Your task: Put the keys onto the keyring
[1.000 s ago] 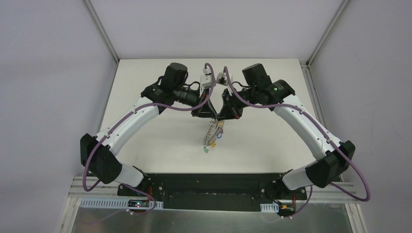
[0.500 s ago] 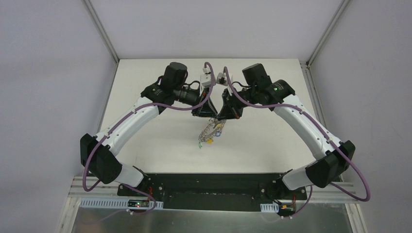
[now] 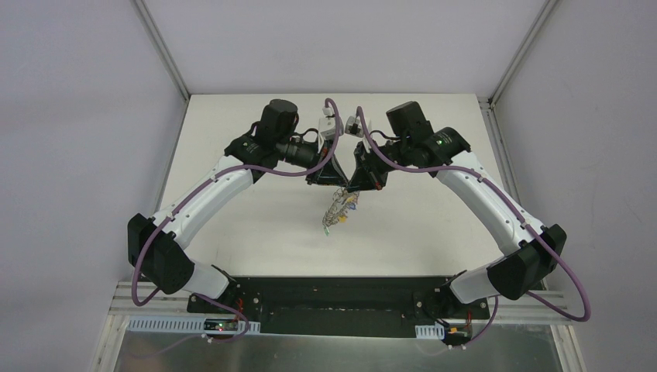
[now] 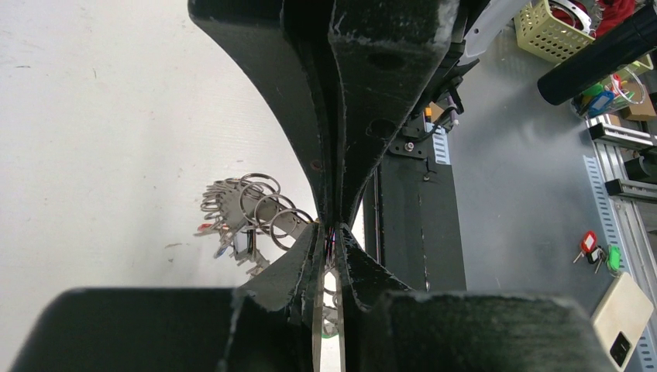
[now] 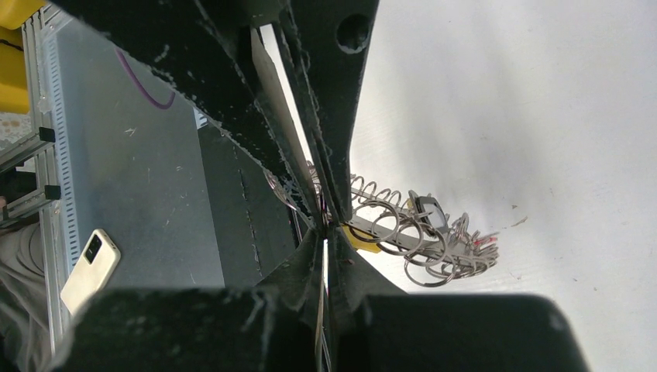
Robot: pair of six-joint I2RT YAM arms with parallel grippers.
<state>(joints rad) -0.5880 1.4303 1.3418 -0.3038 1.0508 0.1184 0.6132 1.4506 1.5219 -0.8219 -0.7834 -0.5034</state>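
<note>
The keyring (image 3: 338, 208), a flat grey band fringed with silver wire loops and tiny keys, hangs above the white table between my two grippers. My left gripper (image 3: 331, 183) and right gripper (image 3: 356, 183) meet tip to tip over the table's middle. Both are shut on the ring's upper end. In the left wrist view the keyring (image 4: 249, 213) fans out left of my closed left gripper (image 4: 331, 234). In the right wrist view the keyring (image 5: 414, 236) runs right from my closed right gripper (image 5: 325, 229). A yellow key head (image 5: 361, 240) and a black one (image 5: 428, 210) hang on it.
The black base plate (image 3: 333, 298) lies at the table's near edge. Off the table are a yellow basket (image 4: 554, 27), loose red and green keys (image 4: 598, 249), a brown box (image 4: 624, 318) and a phone (image 5: 89, 267).
The hanging bundle of loops and keys has swung left and then back. Both arms have stayed almost still.
</note>
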